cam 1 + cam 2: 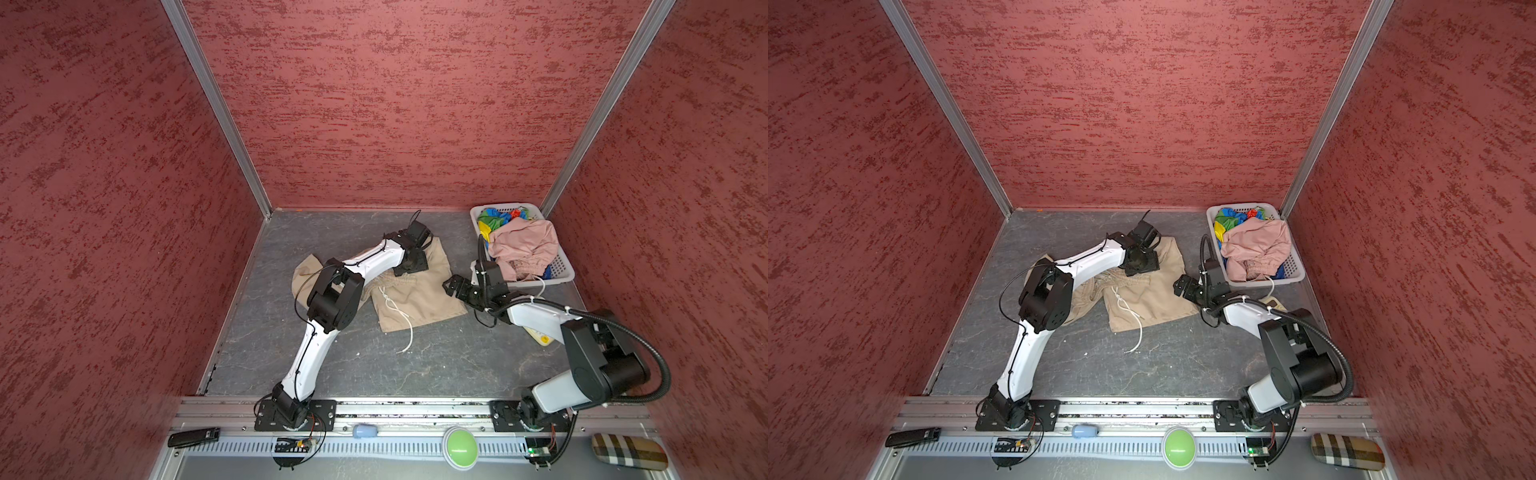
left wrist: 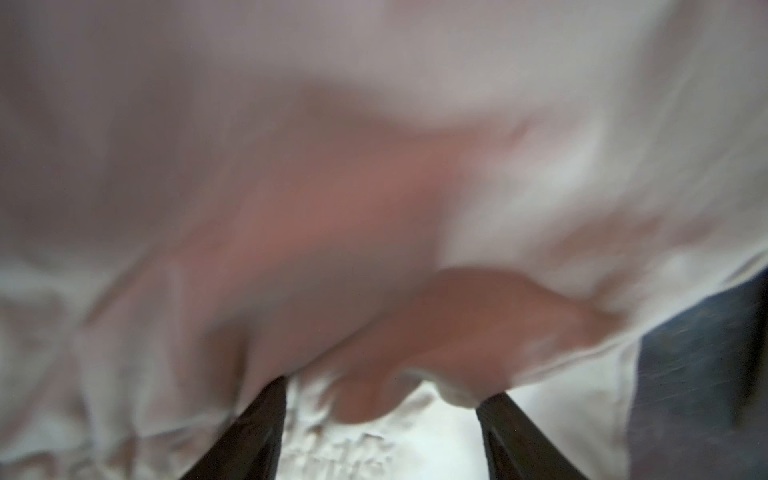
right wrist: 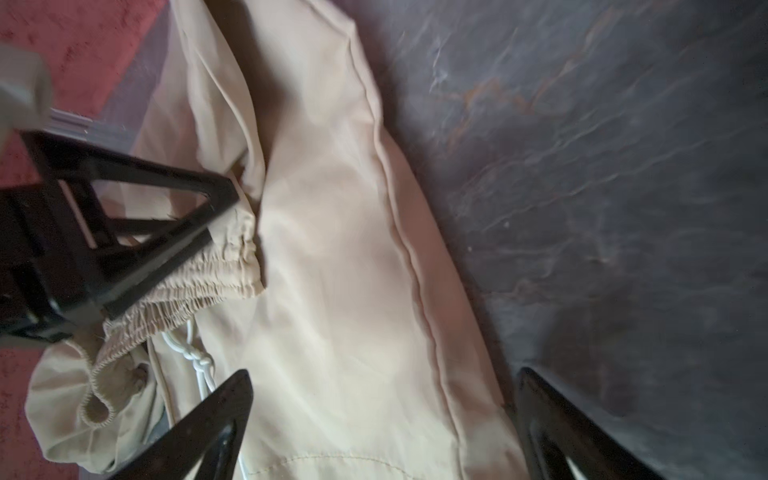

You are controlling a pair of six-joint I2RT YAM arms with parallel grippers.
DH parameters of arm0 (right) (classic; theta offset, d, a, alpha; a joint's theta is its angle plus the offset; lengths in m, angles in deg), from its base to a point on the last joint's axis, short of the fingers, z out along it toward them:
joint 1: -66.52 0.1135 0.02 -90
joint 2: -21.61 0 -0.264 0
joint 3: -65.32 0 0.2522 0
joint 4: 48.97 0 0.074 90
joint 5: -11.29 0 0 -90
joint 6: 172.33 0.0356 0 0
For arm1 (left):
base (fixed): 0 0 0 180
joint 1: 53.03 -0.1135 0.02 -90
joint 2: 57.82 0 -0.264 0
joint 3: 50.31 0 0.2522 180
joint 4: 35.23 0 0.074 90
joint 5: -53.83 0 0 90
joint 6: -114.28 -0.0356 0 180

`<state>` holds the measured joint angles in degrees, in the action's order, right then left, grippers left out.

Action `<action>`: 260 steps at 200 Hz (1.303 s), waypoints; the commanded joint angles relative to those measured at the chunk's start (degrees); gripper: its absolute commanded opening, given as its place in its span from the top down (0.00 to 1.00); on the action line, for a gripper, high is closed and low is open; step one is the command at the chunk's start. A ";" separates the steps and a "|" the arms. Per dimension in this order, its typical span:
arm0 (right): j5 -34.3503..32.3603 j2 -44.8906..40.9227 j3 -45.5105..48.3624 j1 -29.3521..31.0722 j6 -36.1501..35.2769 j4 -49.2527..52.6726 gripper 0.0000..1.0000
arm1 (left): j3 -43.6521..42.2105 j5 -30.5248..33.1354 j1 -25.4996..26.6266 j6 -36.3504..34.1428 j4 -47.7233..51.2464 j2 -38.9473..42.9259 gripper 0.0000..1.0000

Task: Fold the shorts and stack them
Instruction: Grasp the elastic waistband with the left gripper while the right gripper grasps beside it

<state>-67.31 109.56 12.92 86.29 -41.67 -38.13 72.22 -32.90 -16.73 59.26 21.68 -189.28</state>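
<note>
The beige shorts (image 1: 419, 291) (image 1: 1154, 297) lie spread and rumpled on the dark table, with a white drawstring (image 1: 399, 320) trailing toward the front. My left gripper (image 1: 409, 266) (image 1: 1142, 266) is pressed down onto their gathered waistband, jaws apart around a fold of the cloth (image 2: 374, 216). In the right wrist view it (image 3: 224, 216) sits at the waistband's end. My right gripper (image 1: 451, 286) (image 3: 384, 378) hovers open over the shorts' right edge (image 3: 332, 249), holding nothing. The dusty pink shorts (image 1: 523, 245) and rainbow shorts (image 1: 494, 218) lie in the basket.
A white perforated basket (image 1: 566, 268) (image 1: 1296, 268) stands in the back right corner. Red walls close in three sides. A green button (image 1: 459, 446), a plaid case (image 1: 627, 453) and a black remote (image 1: 193, 436) sit along the front rail.
</note>
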 commanded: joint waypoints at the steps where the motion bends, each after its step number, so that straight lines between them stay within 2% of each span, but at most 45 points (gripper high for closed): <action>1: 0.09 0.57 -0.44 0.61 1.41 -3.60 0.01 | -2.61 -0.47 1.53 -15.30 -1.08 2.70 0.25; 22: 0.68 -0.62 1.11 0.62 2.59 -4.96 0.01 | -5.67 0.86 3.65 -23.91 -3.95 4.74 0.26; 61: -0.43 -4.40 4.42 0.51 3.56 -4.42 0.01 | -3.56 1.07 4.68 -29.82 -2.29 1.87 0.34; 83: -1.02 -7.39 5.72 0.36 3.38 -3.34 0.01 | -2.16 5.86 6.67 -33.83 -1.63 0.36 0.34; 106: -1.60 -8.80 6.50 0.02 3.03 -2.47 0.01 | -1.06 15.01 9.23 -37.43 -1.43 -0.52 0.34; 114: -1.73 -9.03 6.55 -0.15 2.89 -2.23 0.01 | -1.37 16.39 9.64 -38.23 -1.98 0.17 0.34; 148: -1.44 -10.10 7.11 -1.06 2.37 -1.64 0.01 | -5.36 14.03 10.16 -40.61 -4.98 3.54 0.32; 222: -0.24 -10.79 8.68 -2.64 2.29 -2.51 0.01 | -5.79 19.49 10.69 -39.15 -1.85 1.24 0.54; 260: 0.12 -10.33 8.84 -2.72 2.06 -2.84 0.01 | -6.95 19.41 11.73 -39.08 -0.96 0.15 0.56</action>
<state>-67.31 99.28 21.25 83.88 -39.28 -39.92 66.18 -14.69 -5.96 20.33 19.15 -188.01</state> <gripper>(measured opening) 0.990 0.445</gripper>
